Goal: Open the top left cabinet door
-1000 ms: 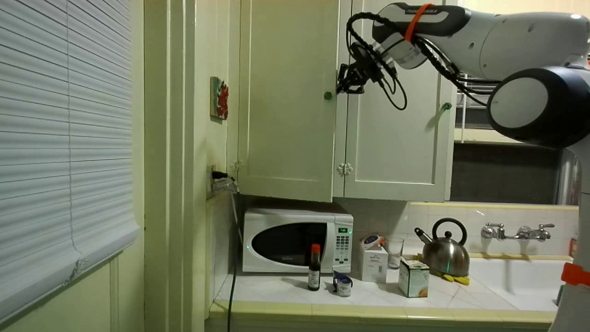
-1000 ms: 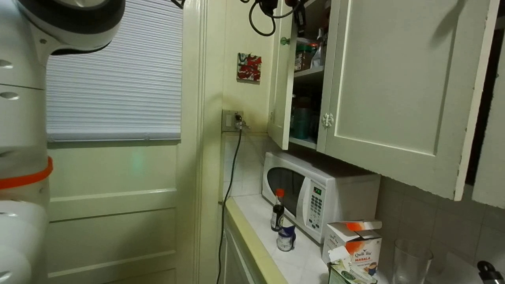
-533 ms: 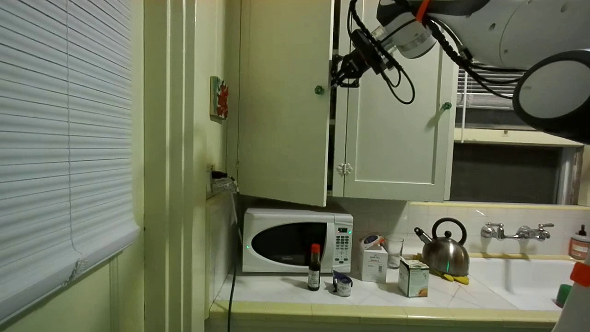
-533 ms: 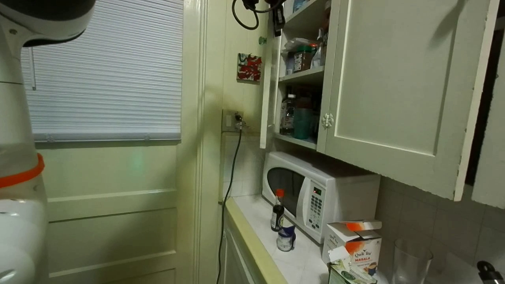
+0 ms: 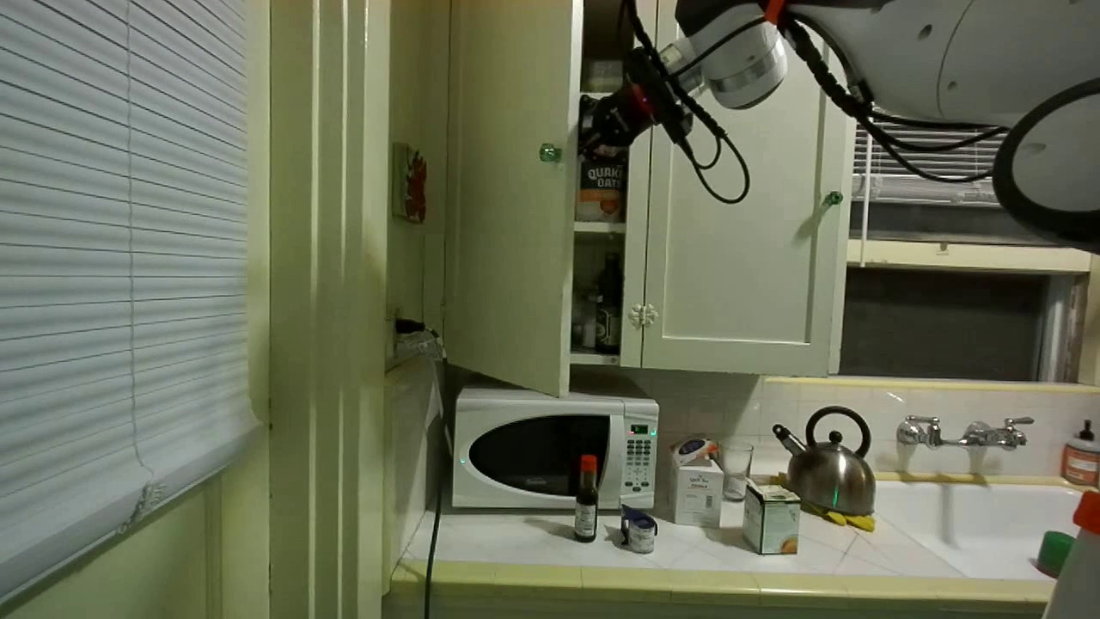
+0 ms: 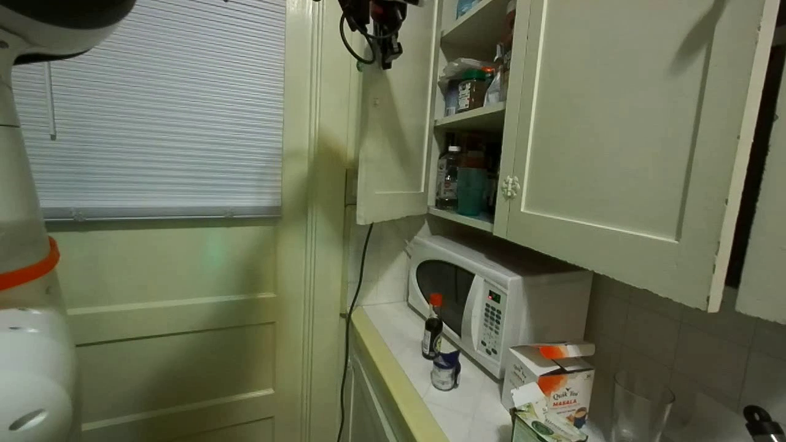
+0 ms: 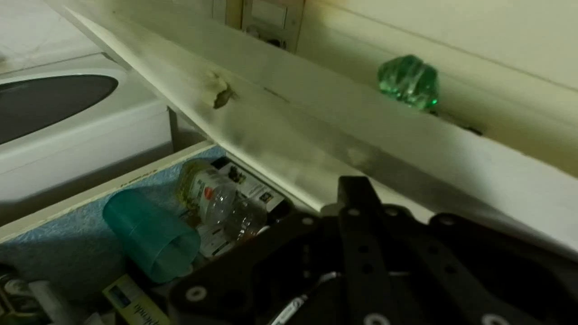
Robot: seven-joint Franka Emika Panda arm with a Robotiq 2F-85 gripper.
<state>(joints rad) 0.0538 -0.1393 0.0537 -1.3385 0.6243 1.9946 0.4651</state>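
The tall cupboard door (image 6: 396, 147) stands partway open, long axis upright, its inner face just beside my gripper (image 7: 354, 194), near the free edge; I can't confirm contact. Well below the fingers (image 7: 356, 225) sits the microwave (image 5: 550, 451). The fingers look pressed together. The green knob (image 7: 408, 82) lies across the door from them, so I'd push that way to open it wider.
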